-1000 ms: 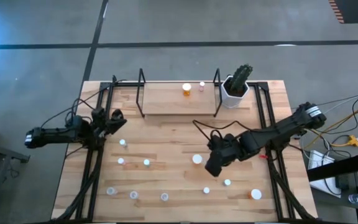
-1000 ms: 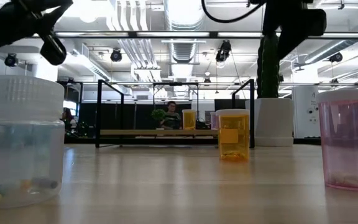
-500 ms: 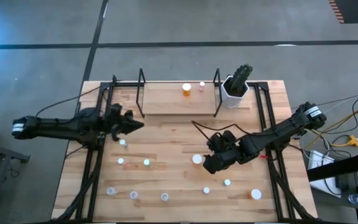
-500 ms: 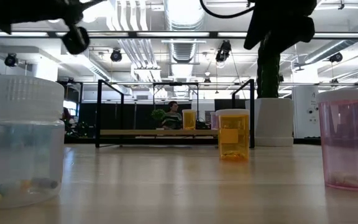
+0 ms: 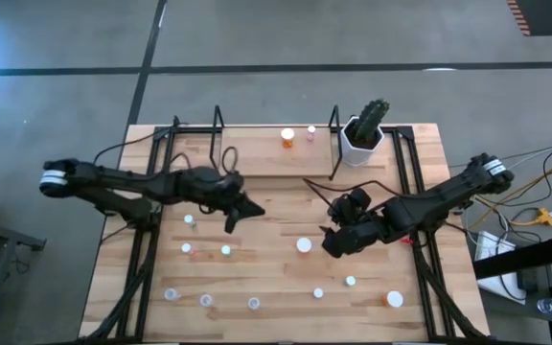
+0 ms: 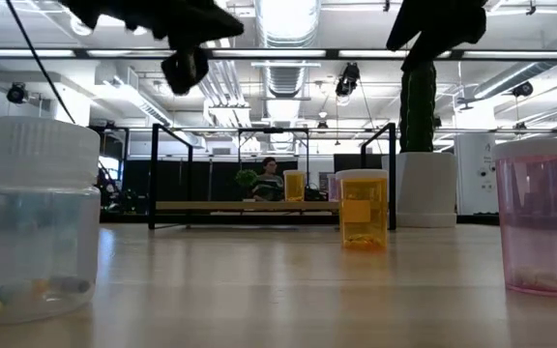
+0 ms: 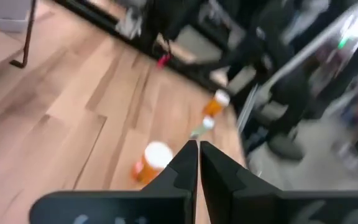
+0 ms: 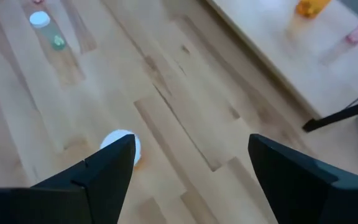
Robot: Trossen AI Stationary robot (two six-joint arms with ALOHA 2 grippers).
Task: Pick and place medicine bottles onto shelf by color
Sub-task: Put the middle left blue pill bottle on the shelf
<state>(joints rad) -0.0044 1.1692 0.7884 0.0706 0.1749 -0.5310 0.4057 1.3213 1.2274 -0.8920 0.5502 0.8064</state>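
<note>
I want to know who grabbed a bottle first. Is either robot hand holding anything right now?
No. The left gripper is shut with nothing between its fingers. The right gripper is open and empty, hovering above an orange bottle that stands on the table.

Looks like a robotics lab in an industrial space: bare concrete floor (image 5: 353, 38), exposed ceiling ducts (image 6: 283, 72), cabled arms.

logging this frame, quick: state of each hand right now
Left hand: closed, holding nothing.
Right hand: open, empty, above the table.
</note>
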